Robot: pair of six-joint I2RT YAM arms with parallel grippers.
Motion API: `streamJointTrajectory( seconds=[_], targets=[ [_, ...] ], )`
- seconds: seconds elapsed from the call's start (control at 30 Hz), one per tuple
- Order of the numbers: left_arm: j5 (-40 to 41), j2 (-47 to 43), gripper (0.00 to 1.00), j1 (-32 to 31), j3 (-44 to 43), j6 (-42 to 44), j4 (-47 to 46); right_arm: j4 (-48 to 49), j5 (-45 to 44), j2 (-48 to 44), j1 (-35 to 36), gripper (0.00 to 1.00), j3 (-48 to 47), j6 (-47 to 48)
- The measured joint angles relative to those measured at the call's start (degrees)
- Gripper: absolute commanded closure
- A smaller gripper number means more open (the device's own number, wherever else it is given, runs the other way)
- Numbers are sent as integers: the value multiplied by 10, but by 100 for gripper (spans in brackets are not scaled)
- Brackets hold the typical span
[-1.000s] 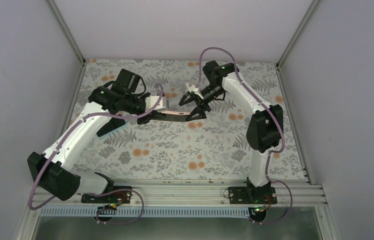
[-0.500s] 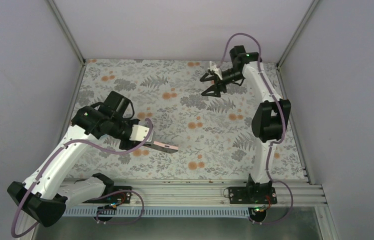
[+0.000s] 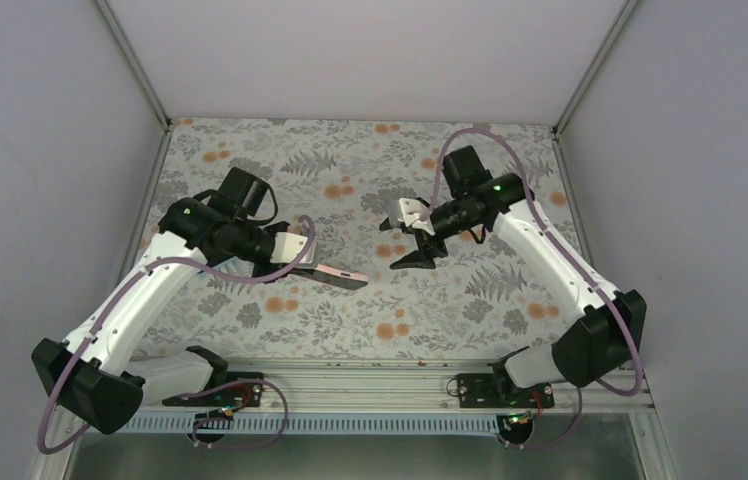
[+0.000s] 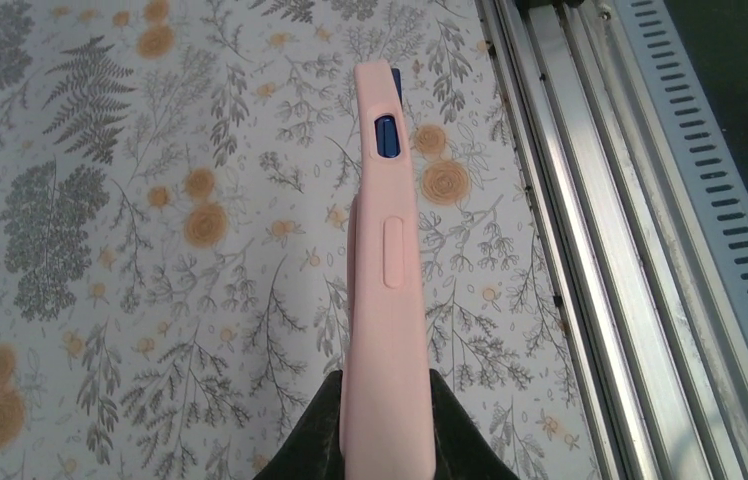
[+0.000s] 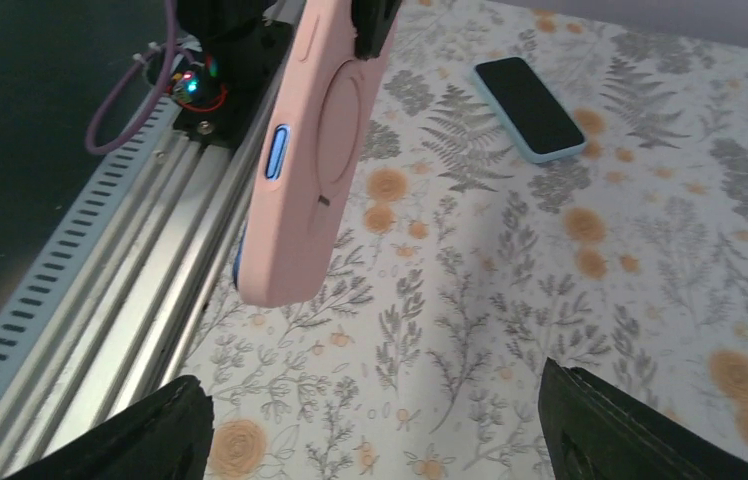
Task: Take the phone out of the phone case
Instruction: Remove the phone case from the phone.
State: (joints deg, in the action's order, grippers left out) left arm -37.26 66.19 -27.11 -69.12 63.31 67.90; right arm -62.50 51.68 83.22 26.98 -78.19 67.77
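A pink phone case [image 3: 335, 275] with a blue phone inside is held above the floral mat, pointing right. My left gripper [image 3: 295, 262] is shut on its left end. In the left wrist view the case [image 4: 385, 260] runs straight out from between the fingers [image 4: 315, 430], with a blue button [image 4: 387, 135] showing in a side cut-out. My right gripper [image 3: 402, 243] is open and empty, just right of the case's free end. In the right wrist view the case [image 5: 310, 150] hangs ahead of the wide-apart right gripper [image 5: 380, 420], showing its back.
A second phone [image 5: 532, 108] with a black screen and light blue rim lies flat on the mat beyond the case. The aluminium rail [image 3: 380, 375] runs along the near edge and shows in the left wrist view [image 4: 590, 200]. Grey walls enclose the mat.
My right arm has swung from the far back corner to the middle, facing the case's free end. My left arm has carried the case toward the near edge, then partly back.
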Motion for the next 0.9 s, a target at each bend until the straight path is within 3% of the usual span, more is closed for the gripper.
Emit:
streamJointTrajectory(
  seconds=[0.5, 0.9],
  targets=[
    [-22, 27, 98, 0, -32, -11, -18, 111, -17, 26, 30, 25, 49, -79],
    [-20, 30, 98, 0, -32, -12, -26, 57, -4, 31, 30, 28, 39, -45]
  ],
)
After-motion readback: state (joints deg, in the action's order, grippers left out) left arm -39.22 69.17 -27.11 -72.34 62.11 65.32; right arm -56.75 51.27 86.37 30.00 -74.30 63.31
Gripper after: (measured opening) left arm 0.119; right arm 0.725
